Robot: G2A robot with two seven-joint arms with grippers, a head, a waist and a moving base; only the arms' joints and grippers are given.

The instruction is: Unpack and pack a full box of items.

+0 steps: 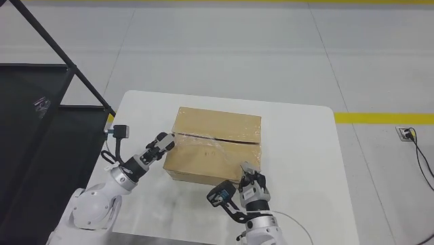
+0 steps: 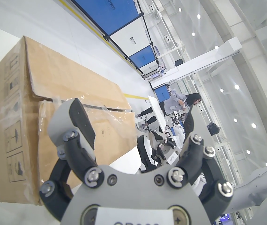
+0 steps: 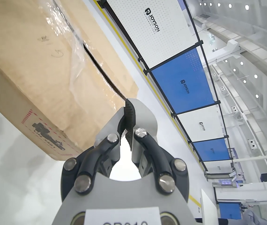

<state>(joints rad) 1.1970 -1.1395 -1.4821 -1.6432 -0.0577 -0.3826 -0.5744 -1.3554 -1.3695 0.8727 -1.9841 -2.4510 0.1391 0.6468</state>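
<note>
A brown cardboard box (image 1: pixel 213 143) lies on the white table (image 1: pixel 298 170), its two top flaps down with torn clear tape along the seam (image 1: pixel 217 138). My left gripper (image 1: pixel 161 144) sits at the box's left end, level with the seam, and is open with nothing between its fingers; in its own view the gripper (image 2: pixel 135 122) faces the box (image 2: pixel 53 90) and the other arm's gripper (image 2: pixel 161 146) farther off. My right gripper (image 1: pixel 249 174) is at the box's front right corner. It is shut on the loose end of the clear tape, just off the box (image 3: pixel 42 59) edge.
A black metal frame (image 1: pixel 54 68) with a dark panel stands off the table's left side. Bare tabletop lies right of the box and along the front edge. On the floor at the far right are a yellow line (image 1: pixel 383 118) and a socket with cable (image 1: pixel 407 135).
</note>
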